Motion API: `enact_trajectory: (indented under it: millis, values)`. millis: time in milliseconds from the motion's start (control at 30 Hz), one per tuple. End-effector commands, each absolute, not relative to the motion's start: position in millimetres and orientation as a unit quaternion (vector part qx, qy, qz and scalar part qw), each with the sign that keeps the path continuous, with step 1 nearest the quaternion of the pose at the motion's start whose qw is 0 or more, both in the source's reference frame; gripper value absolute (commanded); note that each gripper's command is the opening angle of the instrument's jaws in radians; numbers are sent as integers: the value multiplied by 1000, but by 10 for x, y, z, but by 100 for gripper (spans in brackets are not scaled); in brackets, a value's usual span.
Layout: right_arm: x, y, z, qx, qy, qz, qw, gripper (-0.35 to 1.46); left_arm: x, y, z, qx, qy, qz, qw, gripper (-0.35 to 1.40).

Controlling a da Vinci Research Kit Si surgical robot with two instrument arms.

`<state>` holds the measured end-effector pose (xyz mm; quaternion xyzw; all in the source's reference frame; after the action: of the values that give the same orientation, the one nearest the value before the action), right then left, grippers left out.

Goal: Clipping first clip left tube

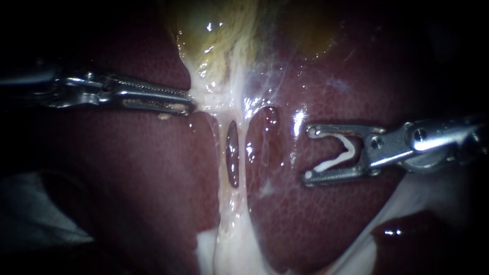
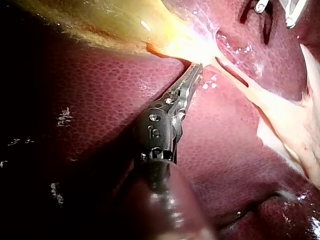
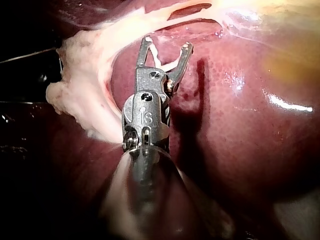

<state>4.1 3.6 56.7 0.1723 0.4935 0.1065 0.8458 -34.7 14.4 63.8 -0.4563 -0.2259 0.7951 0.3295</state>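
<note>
The yellowish gallbladder (image 1: 224, 40) narrows into pale tissue that splits into two strands. The left tube (image 1: 221, 153) and the right tube (image 1: 248, 153) run down over the liver (image 1: 331, 219), with a dark window between them. My left instrument (image 1: 187, 105) reaches in from the left, its jaws shut on the pale tissue at the gallbladder's neck; its jaws (image 2: 196, 69) meet that tissue. My right instrument (image 1: 309, 154) hovers to the right of both tubes, clear of them, jaws open with a white V-shaped clip (image 1: 342, 153) seated inside. Its jaws (image 3: 166, 44) carry the clip (image 3: 165, 64).
Pale fatty tissue (image 1: 232, 244) spreads where the tubes join lower down. A light cloth (image 1: 30, 214) lies at the lower left. A dark glossy lobe (image 1: 407, 231) sits under the right instrument's shaft. The right instrument's tips (image 2: 272, 6) show to the right of the tubes.
</note>
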Motion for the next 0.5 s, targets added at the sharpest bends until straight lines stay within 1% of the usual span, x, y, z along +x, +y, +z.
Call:
enact_trajectory:
  millis: [33,200,367,500]
  values:
    - [41,36,567,172,493,107,846,50,-346,145,635,-456,-227,795,330,-35]
    - [41,36,567,174,494,106,845,50,-331,153,597,-453,-236,792,335,-35]
    - [41,36,567,174,494,106,845,50,-312,158,556,-464,-222,791,332,-35]
    - [44,35,566,178,496,104,844,50,-310,157,541,-468,-217,791,328,-35]
